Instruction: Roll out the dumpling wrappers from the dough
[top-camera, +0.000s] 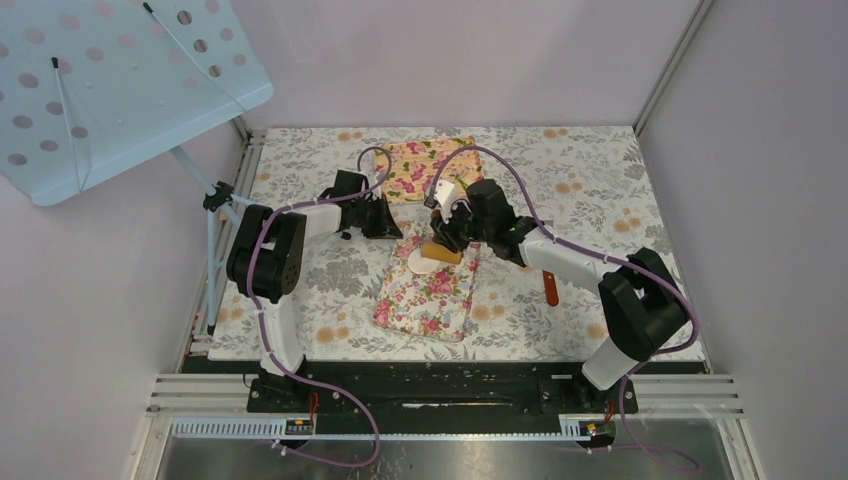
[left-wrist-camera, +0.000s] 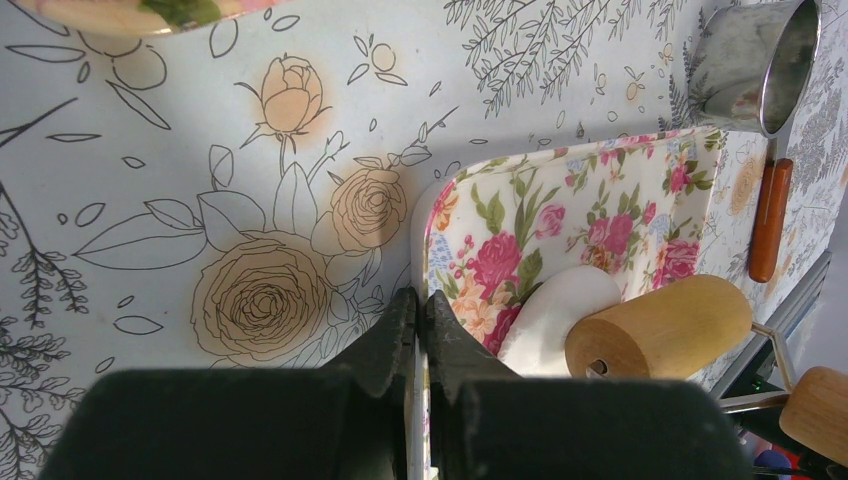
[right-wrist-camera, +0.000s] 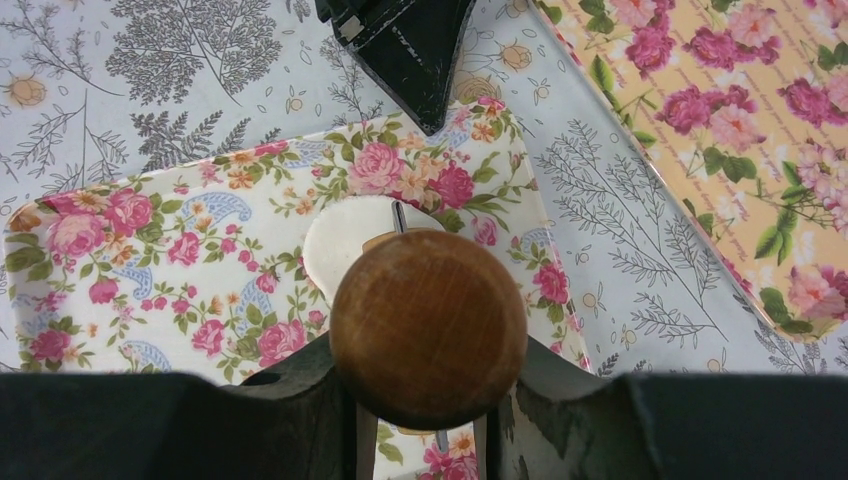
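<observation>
The dough (top-camera: 418, 261) is a flattened white lump on the near floral tray (top-camera: 430, 305). It also shows in the left wrist view (left-wrist-camera: 558, 312) and in the right wrist view (right-wrist-camera: 345, 238). My right gripper (top-camera: 441, 243) is shut on the handle of the wooden roller (top-camera: 443, 254), whose barrel (left-wrist-camera: 662, 326) rests on the dough. In the right wrist view the roller's round knob (right-wrist-camera: 428, 325) sits between the jaws of my right gripper (right-wrist-camera: 430, 372). My left gripper (top-camera: 397, 231) is shut on the tray's far rim (left-wrist-camera: 418, 235), as the left wrist view (left-wrist-camera: 421, 302) shows. No finished wrappers show.
A second, yellow floral tray (top-camera: 425, 165) lies behind the near one. A shiny metal ring (left-wrist-camera: 757, 62) stands beside the tray. An orange-handled tool (top-camera: 550, 288) lies on the cloth to the right. A perforated blue panel (top-camera: 110, 80) overhangs the far left.
</observation>
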